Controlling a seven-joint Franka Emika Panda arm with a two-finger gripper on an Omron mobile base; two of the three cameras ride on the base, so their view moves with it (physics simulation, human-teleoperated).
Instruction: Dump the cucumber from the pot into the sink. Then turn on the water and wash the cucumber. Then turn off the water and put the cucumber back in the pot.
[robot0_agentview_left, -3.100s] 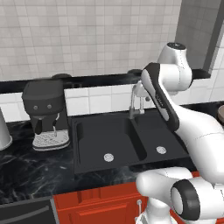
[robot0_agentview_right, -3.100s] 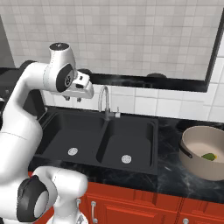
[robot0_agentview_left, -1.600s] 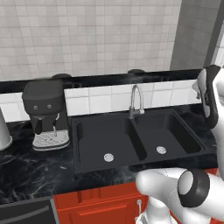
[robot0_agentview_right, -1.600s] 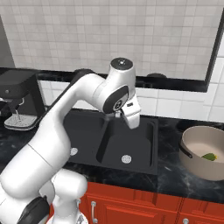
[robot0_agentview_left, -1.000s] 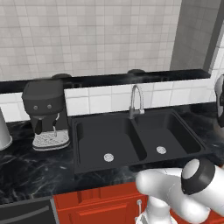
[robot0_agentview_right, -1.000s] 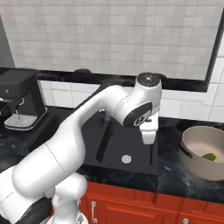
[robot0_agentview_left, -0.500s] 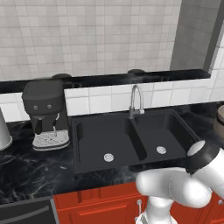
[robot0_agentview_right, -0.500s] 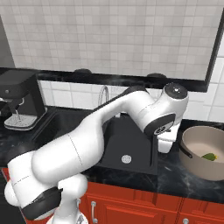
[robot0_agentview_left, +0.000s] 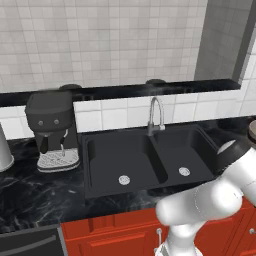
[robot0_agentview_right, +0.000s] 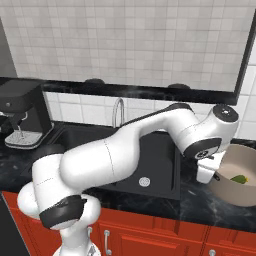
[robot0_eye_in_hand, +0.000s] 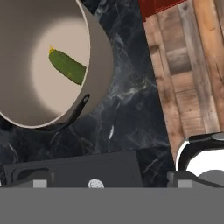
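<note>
The arm has swung from over the sink (robot0_agentview_right: 150, 165) round to the pot (robot0_agentview_right: 239, 184), and the gripper (robot0_agentview_right: 205, 172) now hangs just beside the pot's near rim, fingers spread wide, holding nothing. In the hand view the cucumber (robot0_eye_in_hand: 68, 67) lies inside the pot at about ten o'clock. Farther back, the faucet (robot0_agentview_left: 156, 115) stands untouched. Judged from this, the dumping step is only starting.
</note>
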